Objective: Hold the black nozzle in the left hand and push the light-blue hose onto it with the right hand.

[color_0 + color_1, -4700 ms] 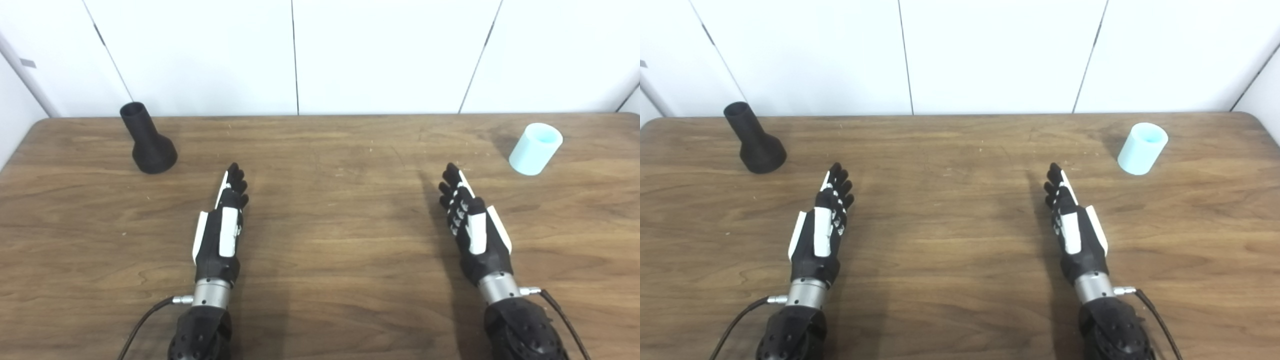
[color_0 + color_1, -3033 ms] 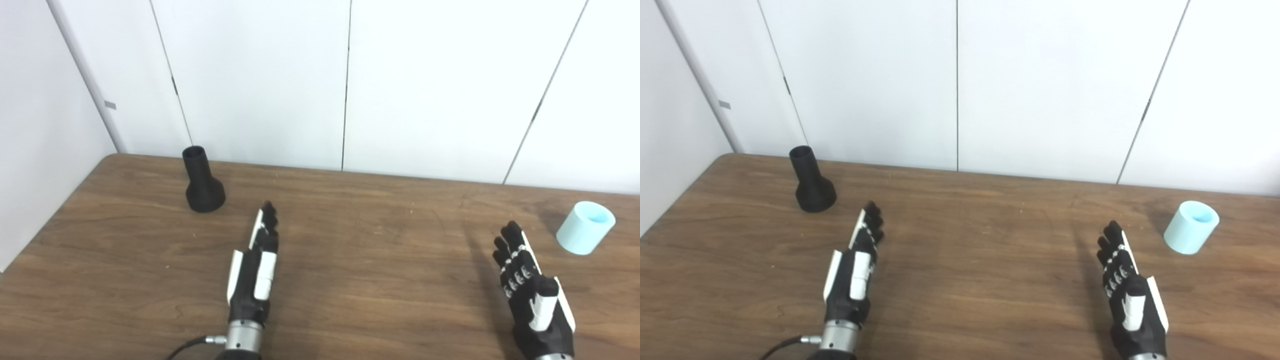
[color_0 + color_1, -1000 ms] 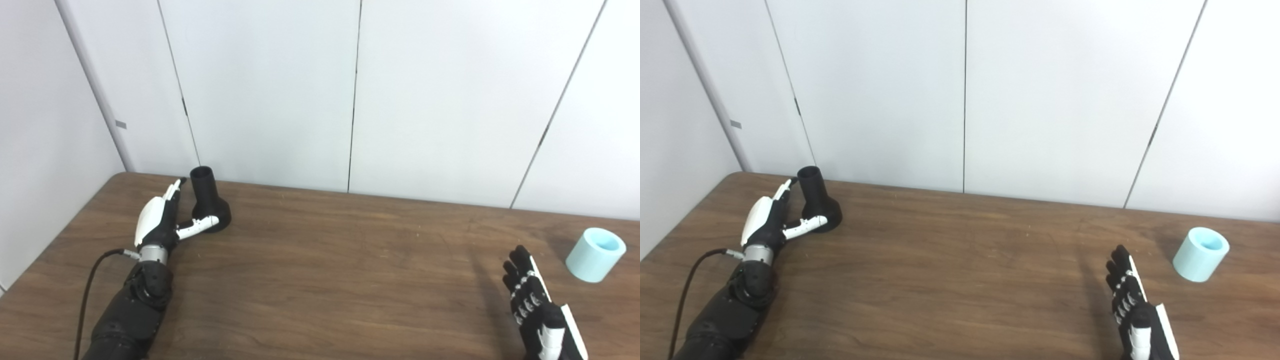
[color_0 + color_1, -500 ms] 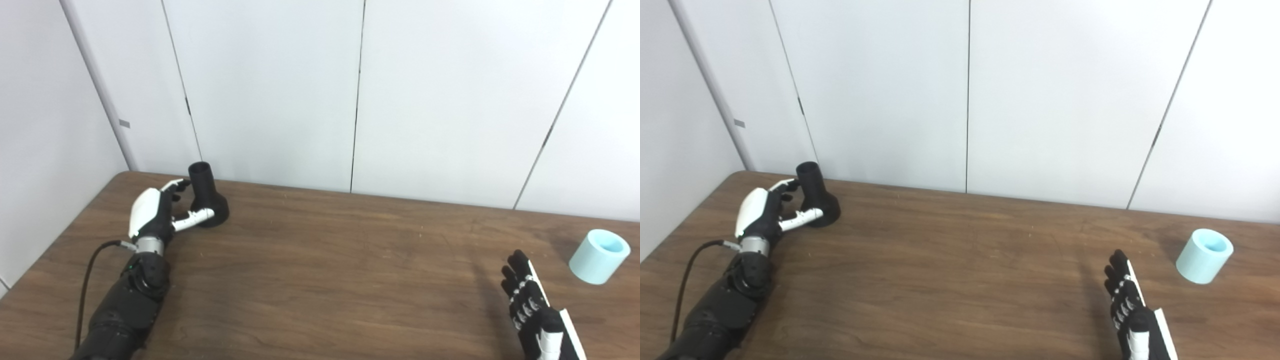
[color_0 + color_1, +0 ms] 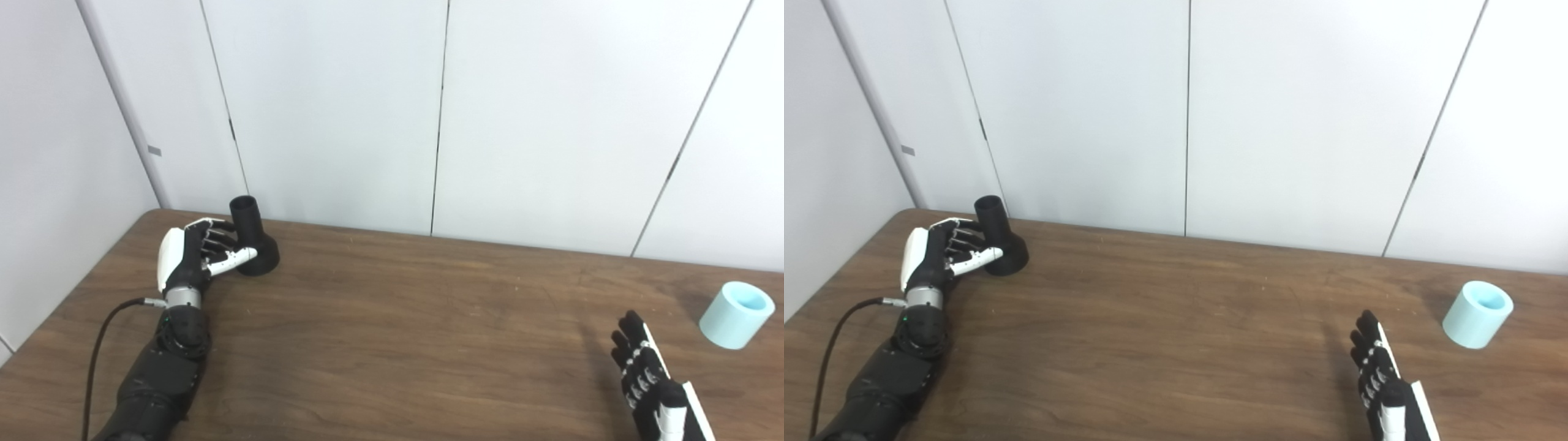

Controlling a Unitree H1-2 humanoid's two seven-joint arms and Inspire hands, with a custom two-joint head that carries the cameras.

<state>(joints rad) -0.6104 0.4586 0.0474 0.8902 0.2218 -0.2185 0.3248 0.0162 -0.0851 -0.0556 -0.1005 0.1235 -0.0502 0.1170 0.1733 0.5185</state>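
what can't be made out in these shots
- Left hand on the nozzle: both views leave it unclear whether the fingers grip the neck or only touch it, since they cover the contact.
- Right hand: cut off by the bottom edge in both views.
- Hose: its inside depth is too small to tell.

Black-and-white left robot hand [image 5: 190, 257], silver wrist collar, black forearm, trailing black cable [image 5: 101, 343]

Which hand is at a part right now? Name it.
The left hand, its fingers curled around the black nozzle; the right hand lies open, apart from the light-blue hose.
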